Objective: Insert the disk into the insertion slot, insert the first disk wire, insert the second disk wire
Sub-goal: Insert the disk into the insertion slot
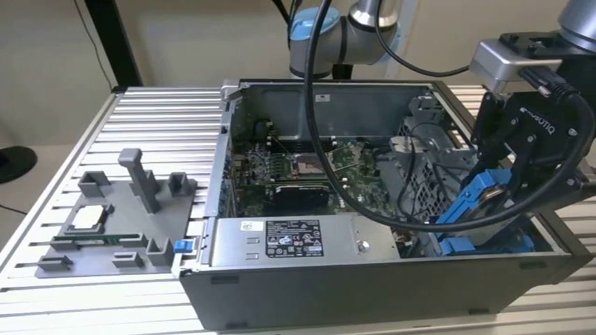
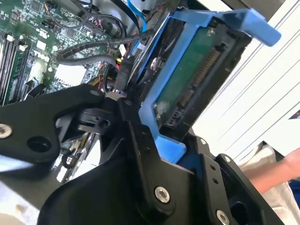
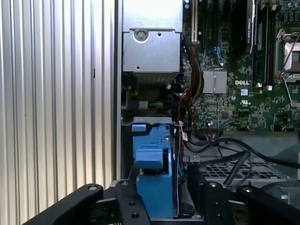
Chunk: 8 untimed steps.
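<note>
My gripper [image 1: 503, 199] is open around the disk [image 1: 477, 201], a drive clipped in a bright blue frame. The disk rests tilted in the near corner of the open computer case, on the exterior view's right. In the second wrist view the disk [image 2: 187, 79] shows its green board and connector edge between the black fingers [image 2: 140, 140] of my gripper [image 2: 173, 150]. Under the disk lies the insertion slot [image 1: 461, 246], a bay with blue plastic pieces. In the first wrist view the disk [image 3: 152, 173] stands on edge between my gripper's fingers, right at the slot's grey rim [image 3: 145, 121].
A silver power-supply box [image 1: 289, 241] sits beside the slot, with the motherboard [image 1: 308, 167] behind it. Loose black cables [image 1: 410, 188] and a perforated cage [image 1: 419, 157] crowd the bay's far side. A grey parts fixture [image 1: 112, 223] lies on the exterior view's left. A person's hand [image 2: 281, 173] is nearby.
</note>
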Available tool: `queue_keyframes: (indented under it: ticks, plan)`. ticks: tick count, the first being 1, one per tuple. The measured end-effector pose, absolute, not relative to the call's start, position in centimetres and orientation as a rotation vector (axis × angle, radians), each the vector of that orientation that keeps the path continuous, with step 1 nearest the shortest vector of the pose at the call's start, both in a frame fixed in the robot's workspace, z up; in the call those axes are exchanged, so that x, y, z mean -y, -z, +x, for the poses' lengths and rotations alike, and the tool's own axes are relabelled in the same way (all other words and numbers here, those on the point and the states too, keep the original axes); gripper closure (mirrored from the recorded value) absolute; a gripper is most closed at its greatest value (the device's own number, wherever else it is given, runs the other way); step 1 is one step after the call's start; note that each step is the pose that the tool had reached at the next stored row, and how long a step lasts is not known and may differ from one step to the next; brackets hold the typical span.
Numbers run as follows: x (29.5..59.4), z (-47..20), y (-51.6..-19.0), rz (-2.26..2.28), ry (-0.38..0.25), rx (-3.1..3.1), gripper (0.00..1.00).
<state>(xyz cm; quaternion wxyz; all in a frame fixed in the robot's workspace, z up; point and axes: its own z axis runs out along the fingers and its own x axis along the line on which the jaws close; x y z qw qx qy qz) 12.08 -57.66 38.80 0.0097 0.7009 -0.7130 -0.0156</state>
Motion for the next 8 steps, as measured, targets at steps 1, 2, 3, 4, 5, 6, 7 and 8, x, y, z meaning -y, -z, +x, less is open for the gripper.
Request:
queue_keyframes:
  ticks: [1, 2, 3, 4, 5, 6, 7, 8]
  plan:
    - [57.66, 12.08, -38.8, 2.188, 0.049, 2.226, 0.0]
    - [57.64, 12.08, -38.78, 2.189, 0.049, 2.226, 0.0]
    - [57.57, 12.08, -38.77, 2.189, 0.049, 2.226, 0.0]
    - [57.5, 12.09, -38.79, 2.189, 0.048, 2.226, 0.0]
    - [57.45, 12.09, -38.79, 2.189, 0.048, 2.227, 0.0]
    - [57.44, 12.09, -38.79, 2.189, 0.048, 2.227, 0.0]
    - [57.43, 12.08, -38.79, 2.189, 0.048, 2.227, 0.0]
    - [57.43, 12.08, -38.79, 2.189, 0.048, 2.227, 0.0]
